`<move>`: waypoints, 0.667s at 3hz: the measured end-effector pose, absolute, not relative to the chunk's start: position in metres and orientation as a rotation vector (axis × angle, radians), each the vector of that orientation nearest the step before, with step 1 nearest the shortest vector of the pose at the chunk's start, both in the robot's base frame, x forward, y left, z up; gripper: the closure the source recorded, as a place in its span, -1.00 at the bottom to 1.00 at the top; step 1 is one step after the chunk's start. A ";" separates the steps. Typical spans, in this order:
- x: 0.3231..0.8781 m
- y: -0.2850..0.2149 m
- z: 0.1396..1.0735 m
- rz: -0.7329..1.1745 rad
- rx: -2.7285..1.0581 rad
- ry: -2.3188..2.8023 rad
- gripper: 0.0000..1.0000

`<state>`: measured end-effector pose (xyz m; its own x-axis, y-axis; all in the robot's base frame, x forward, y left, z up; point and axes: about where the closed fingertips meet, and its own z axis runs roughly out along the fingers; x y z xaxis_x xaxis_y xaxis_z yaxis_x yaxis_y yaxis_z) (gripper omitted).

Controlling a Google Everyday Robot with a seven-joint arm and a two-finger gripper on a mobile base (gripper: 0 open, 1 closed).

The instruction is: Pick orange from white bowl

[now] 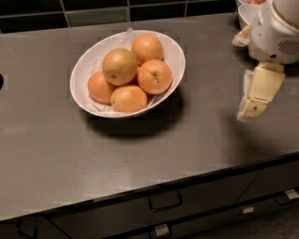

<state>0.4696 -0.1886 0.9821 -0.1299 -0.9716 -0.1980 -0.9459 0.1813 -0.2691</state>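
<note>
Pale yellowish dimpled orange [119,66] tops four deeper-orange fruits [154,76] in the paper-lined oval white bowl [174,50], upper centre; beige pincer [255,103] hovers right, grip unreadable.
</note>
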 end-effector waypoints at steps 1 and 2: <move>0.503 -0.153 0.989 -0.114 -1.927 2.022 -1.00; 0.528 -0.118 0.996 -0.108 -1.998 1.914 -1.00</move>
